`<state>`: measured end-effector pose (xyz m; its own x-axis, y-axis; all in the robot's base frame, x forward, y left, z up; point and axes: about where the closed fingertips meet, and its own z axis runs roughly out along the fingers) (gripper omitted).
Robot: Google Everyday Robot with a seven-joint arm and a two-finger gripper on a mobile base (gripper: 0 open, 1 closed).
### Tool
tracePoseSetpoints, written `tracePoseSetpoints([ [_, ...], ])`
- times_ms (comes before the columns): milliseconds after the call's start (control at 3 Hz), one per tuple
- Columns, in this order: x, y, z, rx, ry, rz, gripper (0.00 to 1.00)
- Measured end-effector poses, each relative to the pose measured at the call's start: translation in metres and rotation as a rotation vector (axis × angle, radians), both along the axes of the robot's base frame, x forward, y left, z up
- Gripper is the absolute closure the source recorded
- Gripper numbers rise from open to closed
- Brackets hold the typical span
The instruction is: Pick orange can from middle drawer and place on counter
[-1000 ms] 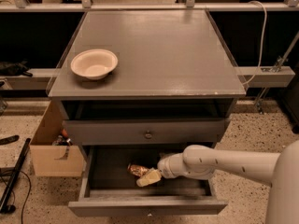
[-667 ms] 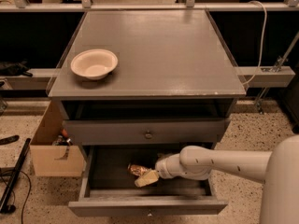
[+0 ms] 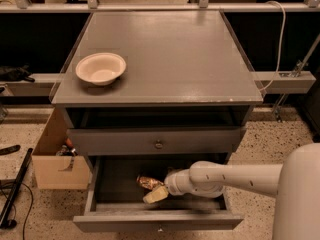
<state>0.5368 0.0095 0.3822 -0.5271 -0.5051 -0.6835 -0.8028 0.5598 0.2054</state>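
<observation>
Camera view is showing the white robot arm reaching from the right into the pulled-out grey wooden drawer. Its claw is sitting low over the dark drawer floor, right at the small dented golden-orange and brown can. The can is lying on that floor, left of centre, touching or almost touching the claw. The claw is open, not clamped on it, though the two are overlapping here.

The likeliest trouble is a shallow hold once the claw closes: shiny, dented metal could be slipping free and rolling deeper into the drawer. A straight lift is also looking risky, since the closed grey drawer front with its round metal knob is hanging just above (the can or the wrist could be catching its lower edge), so drawing outward first seems wiser.

Up on the flat grey surface, a round cream bowl is occupying the front left. A cardboard box is standing on the floor left of the cabinet, and a white cable is hanging at the right rear, both away from the path.
</observation>
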Motion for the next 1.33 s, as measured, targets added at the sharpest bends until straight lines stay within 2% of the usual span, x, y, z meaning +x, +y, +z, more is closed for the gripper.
tracePoseSetpoints([
  [333, -0.0078, -0.0012, -0.0080, -0.013, -0.007, -0.009, 0.00],
  [667, -0.0077, -0.0012, -0.0081, -0.013, -0.007, -0.009, 0.18],
  [1333, -0.0077, -0.0011, -0.0082, -0.013, -0.007, -0.009, 0.66],
])
